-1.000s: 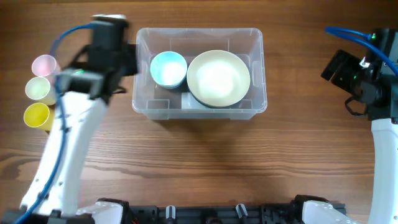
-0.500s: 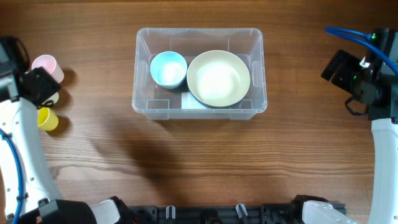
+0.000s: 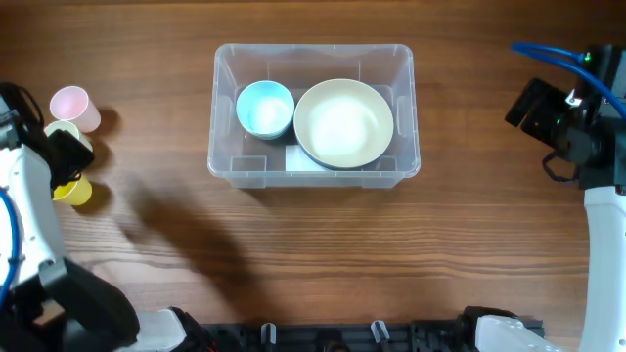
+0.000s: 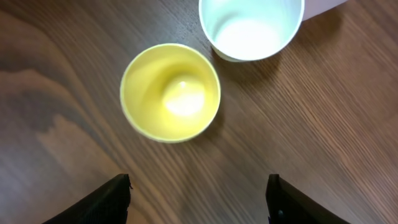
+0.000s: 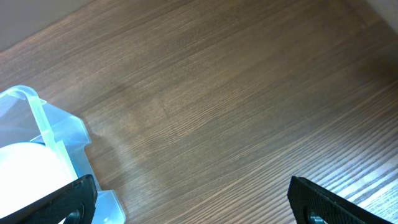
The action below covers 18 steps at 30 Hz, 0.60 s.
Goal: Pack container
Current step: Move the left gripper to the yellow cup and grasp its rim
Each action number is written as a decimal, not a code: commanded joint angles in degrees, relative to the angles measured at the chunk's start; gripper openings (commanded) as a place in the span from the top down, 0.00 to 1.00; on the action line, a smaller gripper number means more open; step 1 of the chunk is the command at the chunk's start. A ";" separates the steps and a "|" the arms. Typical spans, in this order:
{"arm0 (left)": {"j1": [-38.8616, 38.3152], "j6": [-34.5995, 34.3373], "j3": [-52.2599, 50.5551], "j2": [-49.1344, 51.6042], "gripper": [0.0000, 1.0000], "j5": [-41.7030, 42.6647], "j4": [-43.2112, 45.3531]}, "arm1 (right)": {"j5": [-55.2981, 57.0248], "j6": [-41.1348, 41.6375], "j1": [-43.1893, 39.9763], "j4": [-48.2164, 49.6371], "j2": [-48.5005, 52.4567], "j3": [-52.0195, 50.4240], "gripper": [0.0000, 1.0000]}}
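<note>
The clear rectangular container point(image 3: 227, 161) stands at the table's middle back. It holds a light blue bowl point(image 3: 264, 108) and a large cream bowl point(image 3: 343, 122). Three cups stand at the far left: pink point(image 3: 70, 103), pale green point(image 3: 61, 131) and yellow point(image 3: 76, 191). My left gripper point(image 3: 65, 156) hovers over the cups, open and empty. In the left wrist view its fingers point(image 4: 199, 196) sit just below the yellow cup point(image 4: 170, 91) and the pale cup point(image 4: 251, 26). My right gripper point(image 3: 533, 112) is open and empty at the far right; its wrist view shows the container's corner point(image 5: 53, 134).
Bare wooden table surrounds the container. The right arm's body point(image 3: 602, 196) stands along the right edge, the left arm's body point(image 3: 24, 225) along the left edge. Dark fixtures point(image 3: 323, 337) run along the front edge.
My left arm has swung from beside the container out to the far left and now sits over the cups. The right arm has not moved.
</note>
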 commanded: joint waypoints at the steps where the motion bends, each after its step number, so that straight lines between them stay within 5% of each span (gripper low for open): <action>1: 0.31 2.54 -0.63 3.85 0.31 0.90 2.12 | 0.96 0.66 -0.15 0.17 0.50 1.07 0.00; 15: 0.31 5.75 -0.63 14.80 0.31 0.96 8.79 | 0.98 0.66 -0.15 0.17 0.50 1.07 0.00; 18: 0.31 5.73 -0.61 14.82 0.47 0.94 9.62 | 0.96 0.66 -0.15 0.17 0.50 1.07 0.01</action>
